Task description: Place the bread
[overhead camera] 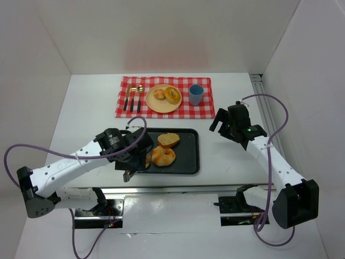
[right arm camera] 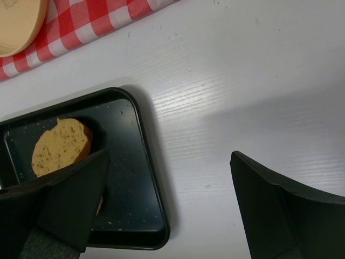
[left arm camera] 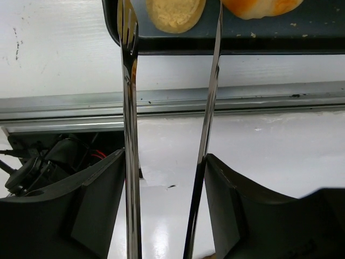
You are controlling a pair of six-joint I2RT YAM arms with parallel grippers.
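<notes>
On the black tray (overhead camera: 186,162) at mid-table lies the bread: a round, glazed, golden bun (overhead camera: 163,156), a cut half (overhead camera: 168,140) just behind it with its pale, speckled face turned up, and a third piece (left arm camera: 175,12), flat and pale, at the tray's near left corner. From above, this piece is mostly hidden under the left arm. Two more rolls (overhead camera: 159,94) sit on a plate (overhead camera: 161,110) on the checked cloth (overhead camera: 205,110) at the far side, between the cutlery (overhead camera: 132,100) and a blue cup (overhead camera: 195,94).

The left arm reaches in from its base to the tray's near left corner, wrist bent over the near rim. The left gripper (left arm camera: 164,162) clasps a pair of metal tongs (left arm camera: 129,108), its fingers (left arm camera: 102,205) against the outside of the two blades. The blades stand apart, and the third piece lies between their tips; whether they touch it cannot be told.

The right arm is bent at the elbow, and the right gripper (right arm camera: 168,162) hangs over the table just right of the tray, jaws wide apart.
</notes>
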